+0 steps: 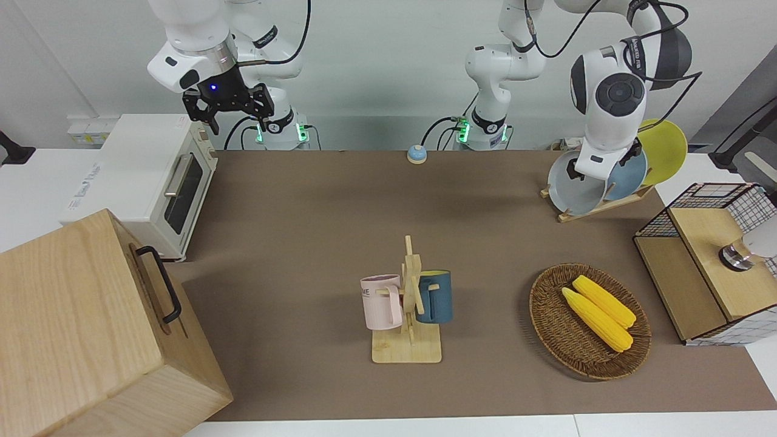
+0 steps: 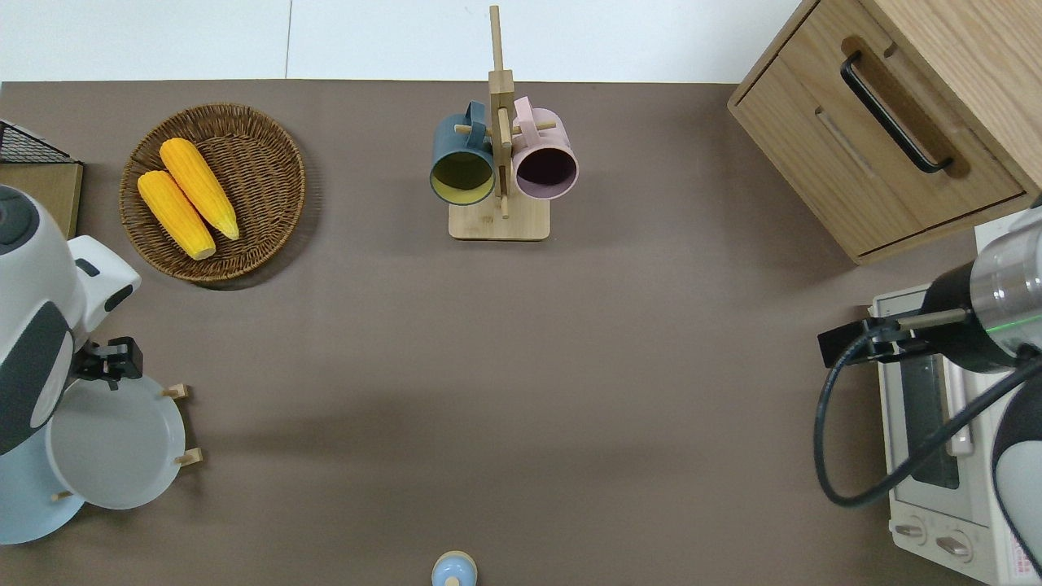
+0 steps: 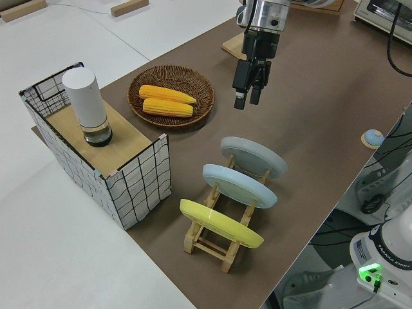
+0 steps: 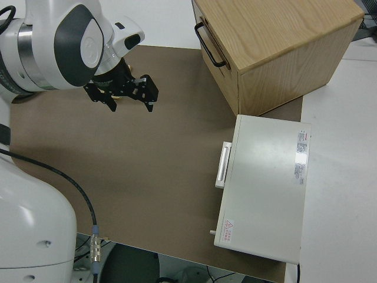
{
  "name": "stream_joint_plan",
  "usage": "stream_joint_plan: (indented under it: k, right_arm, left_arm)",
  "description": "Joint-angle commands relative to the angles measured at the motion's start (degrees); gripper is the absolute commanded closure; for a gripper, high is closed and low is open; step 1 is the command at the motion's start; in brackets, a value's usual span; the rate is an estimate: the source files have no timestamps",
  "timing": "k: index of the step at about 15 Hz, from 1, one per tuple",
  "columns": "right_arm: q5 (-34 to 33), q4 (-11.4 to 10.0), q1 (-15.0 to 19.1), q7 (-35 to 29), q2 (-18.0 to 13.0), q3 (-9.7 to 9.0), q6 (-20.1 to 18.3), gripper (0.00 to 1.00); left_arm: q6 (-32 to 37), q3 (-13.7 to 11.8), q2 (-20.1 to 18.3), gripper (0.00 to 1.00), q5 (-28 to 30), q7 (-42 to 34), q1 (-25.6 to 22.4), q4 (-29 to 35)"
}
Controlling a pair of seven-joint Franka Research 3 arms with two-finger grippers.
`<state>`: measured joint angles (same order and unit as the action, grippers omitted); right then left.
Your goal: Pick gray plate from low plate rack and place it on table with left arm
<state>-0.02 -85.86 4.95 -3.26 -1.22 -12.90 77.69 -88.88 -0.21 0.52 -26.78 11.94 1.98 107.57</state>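
In the front view we see the gray plate (image 1: 575, 189) leaning in the low plate rack (image 1: 598, 205) near the left arm's end of the table (image 1: 340, 230). Overhead, the left gripper (image 2: 110, 368) hovers at its rim. From the left side its fingers look spread and empty. The plate seems stiff, slick and breakable, so we'd pinch the upper rim.

table (image 1: 315, 230): matt brown covering, white edges; gray plate (image 2: 114, 443): smooth, slight sheen; low plate rack (image 3: 215, 241): pale bare wood slats; basket (image 1: 561, 340): rough woven wicker; mug stand (image 1: 408, 340): light wood; cabinet (image 1: 79, 328): grained wood, black handle; toaster oven (image 4: 265, 188): smooth white shell; left arm (image 1: 610, 115): glossy white casing, dark grey joint shell.
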Motion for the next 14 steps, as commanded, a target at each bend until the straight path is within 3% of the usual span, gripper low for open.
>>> stream_joint_plan:
  k: [1,8,10,11,12,14]
  right_arm:
    - [0.20,0.35,0.85,0.19,-0.27,-0.37,-0.87,0.013]
    - [0.20,0.35,0.85,0.19,-0.27,-0.37,-0.87,0.011]
    - [0.20,0.35,0.85,0.19,-0.27,-0.37,-0.87,0.011]
    - [0.20,0.35,0.76,0.19,-0.27,-0.37,-0.87,0.011]
    - [0.20,0.35,0.85,0.19,-0.27,-0.37,-0.87,0.011]
    - [0.20,0.35,0.85,0.19,-0.27,-0.37,-0.87,0.013]
  left_arm:
    - [0.72,-1.10,-0.87,0.00,-4.41,0.19,0.84,4.21]
    - [1.08,-4.88,0.53,0.00,-5.39,0.37,0.84,8.26]
    - [0.46,-5.23,1.15,0.06,-5.30,0.63,0.75,8.53]
    - [0.29,-5.23,1.24,0.26,-5.12,0.80,0.75,8.53]
    - [0.20,-5.23,1.32,0.52,-4.95,1.15,0.84,8.53]
    - [0.11,-5.23,2.02,0.83,-4.77,1.25,0.84,8.62]
